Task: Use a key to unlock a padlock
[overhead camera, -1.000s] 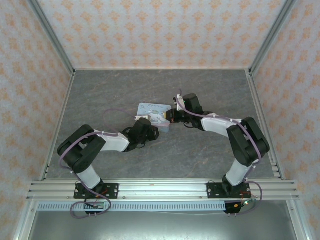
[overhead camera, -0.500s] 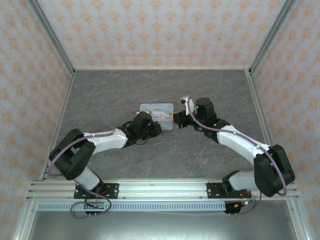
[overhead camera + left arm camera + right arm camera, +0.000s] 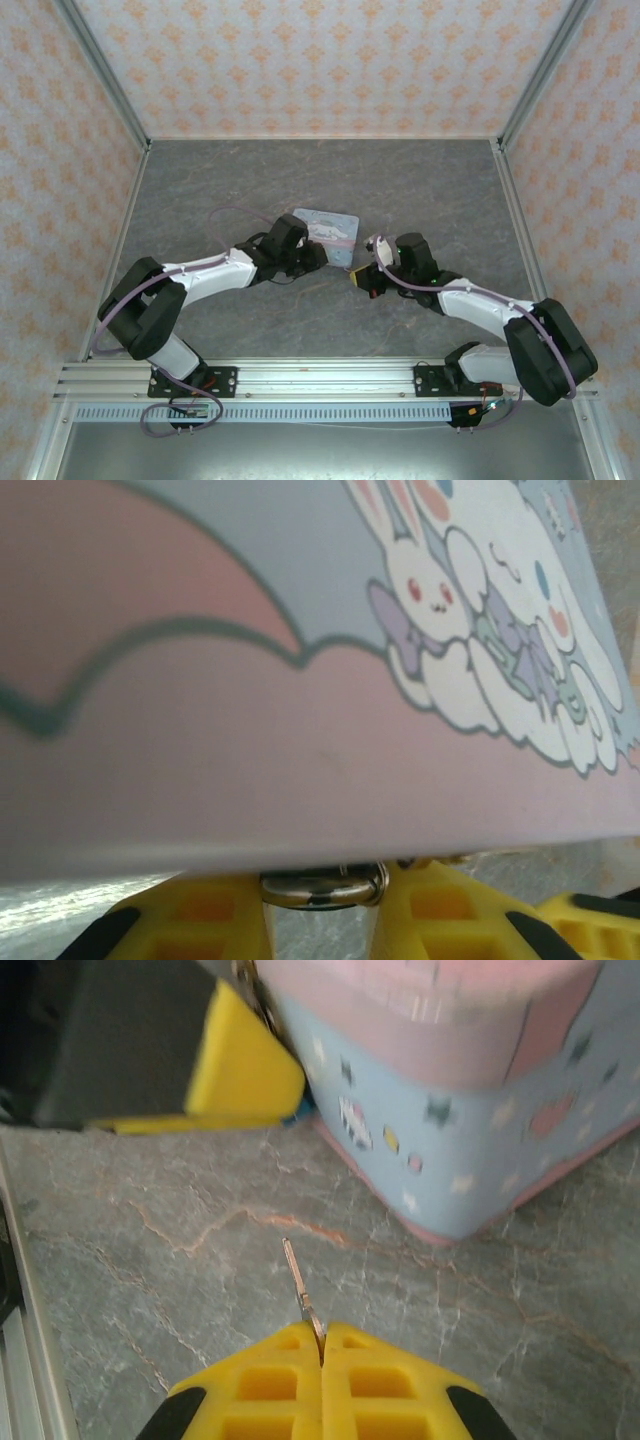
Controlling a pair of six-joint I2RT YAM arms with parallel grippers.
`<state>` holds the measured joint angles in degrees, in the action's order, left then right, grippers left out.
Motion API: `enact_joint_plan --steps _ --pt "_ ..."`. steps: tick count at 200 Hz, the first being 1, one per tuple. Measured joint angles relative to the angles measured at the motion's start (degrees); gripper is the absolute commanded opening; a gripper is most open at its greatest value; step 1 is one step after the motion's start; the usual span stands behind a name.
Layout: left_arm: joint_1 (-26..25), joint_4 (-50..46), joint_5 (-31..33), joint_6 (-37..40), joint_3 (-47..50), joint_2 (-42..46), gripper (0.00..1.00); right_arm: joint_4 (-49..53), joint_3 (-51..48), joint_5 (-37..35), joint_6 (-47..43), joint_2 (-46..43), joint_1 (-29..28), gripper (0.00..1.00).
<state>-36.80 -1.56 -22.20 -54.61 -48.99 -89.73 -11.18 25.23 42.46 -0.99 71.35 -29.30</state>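
— Against the near-left side of the tin [image 3: 330, 226]: left gripper [image 3: 310, 257]. Fingers?
— Closed on the padlock [image 3: 323, 885], its shiny loop pinched between yellow pads [image 3: 200, 920], right under the tin's pastel wall.
— And on the right gripper [image 3: 321, 1340]?
— Pressed together, pinching the key [image 3: 299, 1282] by one end; thin blade over the grey table [image 3: 120, 1260], pointed toward the tin, apart from it.
— Padlock from that wrist view?
— Barely: a speck of teal under the left arm's yellow finger, just beside the tin's lower edge.
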Motion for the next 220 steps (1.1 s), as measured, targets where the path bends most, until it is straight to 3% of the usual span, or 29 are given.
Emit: enact_joint_plan --steps 147,220 --pt "0.2 -1.7 -3.0 -7.1 -1.6 -0.5 0.16 -16.0 -0.6 -1.1 2.4 12.2 -2.6 0.0" --pt "1.3 -1.2 -6.2 -10.1 -1.6 -0.5 0.15 -21.0 -0.1 -0.2 4.3 12.8 -2.6 0.0"
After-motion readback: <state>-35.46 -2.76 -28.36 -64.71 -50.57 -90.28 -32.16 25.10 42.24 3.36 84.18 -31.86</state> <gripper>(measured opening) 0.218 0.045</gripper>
